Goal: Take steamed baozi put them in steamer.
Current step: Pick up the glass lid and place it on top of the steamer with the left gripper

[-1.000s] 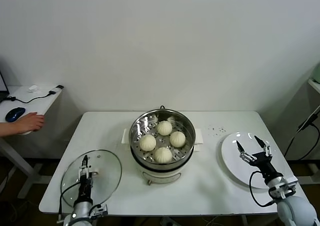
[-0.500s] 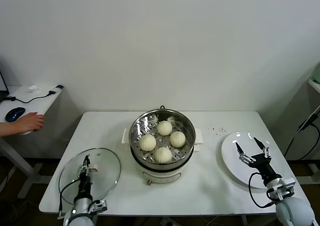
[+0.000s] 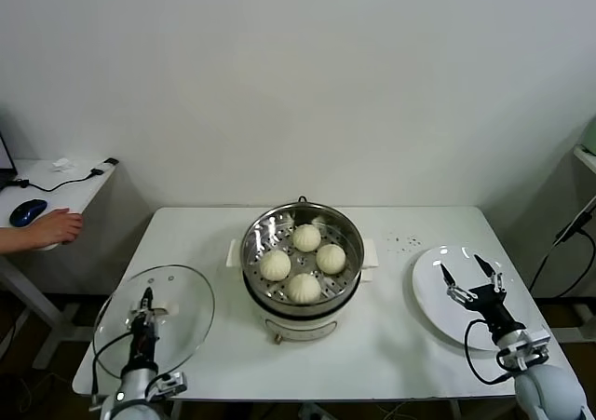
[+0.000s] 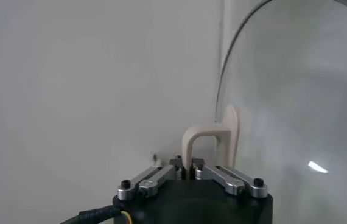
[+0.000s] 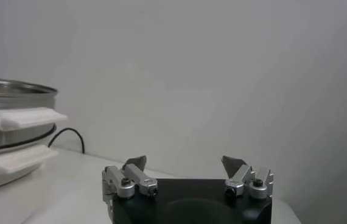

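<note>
Several cream-white steamed baozi (image 3: pixel 306 237) lie on the perforated tray inside the steel steamer (image 3: pixel 298 310) at the table's middle. My left gripper (image 3: pixel 146 304) is at the table's front left, shut on the white handle (image 4: pixel 207 137) of the round glass lid (image 3: pixel 177 318). In the left wrist view the gripper (image 4: pixel 187 170) pinches one leg of that handle, and the glass lid (image 4: pixel 295 91) fills the side beyond it. My right gripper (image 3: pixel 470 273) hangs open over the flat white plate (image 3: pixel 438 299) at the right, holding nothing. The right wrist view shows its spread gripper (image 5: pixel 185 164) and the steamer's white side handle (image 5: pixel 24 117).
The white table (image 3: pixel 400 345) ends just in front of both arms, and the lid overhangs its left edge. On a side desk at far left rest a person's hand (image 3: pixel 47 226) and a blue mouse (image 3: pixel 28 212). A white wall stands behind.
The left gripper has shut on the lid's handle. The lid has shifted left and a little upward with it. The right arm has stayed put.
</note>
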Tool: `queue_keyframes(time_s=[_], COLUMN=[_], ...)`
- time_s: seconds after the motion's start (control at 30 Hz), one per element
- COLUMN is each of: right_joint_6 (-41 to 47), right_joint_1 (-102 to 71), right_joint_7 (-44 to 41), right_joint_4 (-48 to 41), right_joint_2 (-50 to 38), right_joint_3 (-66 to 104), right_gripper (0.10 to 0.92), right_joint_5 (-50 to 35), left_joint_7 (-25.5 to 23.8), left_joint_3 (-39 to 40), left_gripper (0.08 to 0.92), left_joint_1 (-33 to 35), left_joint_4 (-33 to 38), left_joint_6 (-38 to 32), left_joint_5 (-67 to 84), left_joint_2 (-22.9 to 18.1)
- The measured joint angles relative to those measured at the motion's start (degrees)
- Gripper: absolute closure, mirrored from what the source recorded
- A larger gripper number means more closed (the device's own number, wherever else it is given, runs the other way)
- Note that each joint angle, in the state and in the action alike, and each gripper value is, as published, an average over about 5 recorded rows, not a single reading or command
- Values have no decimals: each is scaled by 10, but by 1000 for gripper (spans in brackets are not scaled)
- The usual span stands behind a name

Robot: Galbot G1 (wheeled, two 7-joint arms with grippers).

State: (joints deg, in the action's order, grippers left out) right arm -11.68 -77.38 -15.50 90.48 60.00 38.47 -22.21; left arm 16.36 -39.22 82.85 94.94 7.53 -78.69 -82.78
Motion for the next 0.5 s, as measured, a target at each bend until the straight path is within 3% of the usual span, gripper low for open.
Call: queue_keyframes(time_s=[0.5], right_joint_6=[-5], right_joint_1=[19], right_joint_7=[0], right_joint_4=[-27], right_joint_2=[-6], right_joint_3=[-7], right_gripper=[203], right_joint_5=[15], left_joint_7=[-57], left_joint_3=[24], left_gripper=[848], left_joint_1=[63], left_joint_4=[212], left_joint_6=[90], left_joint_5=[38], left_joint_2=[89])
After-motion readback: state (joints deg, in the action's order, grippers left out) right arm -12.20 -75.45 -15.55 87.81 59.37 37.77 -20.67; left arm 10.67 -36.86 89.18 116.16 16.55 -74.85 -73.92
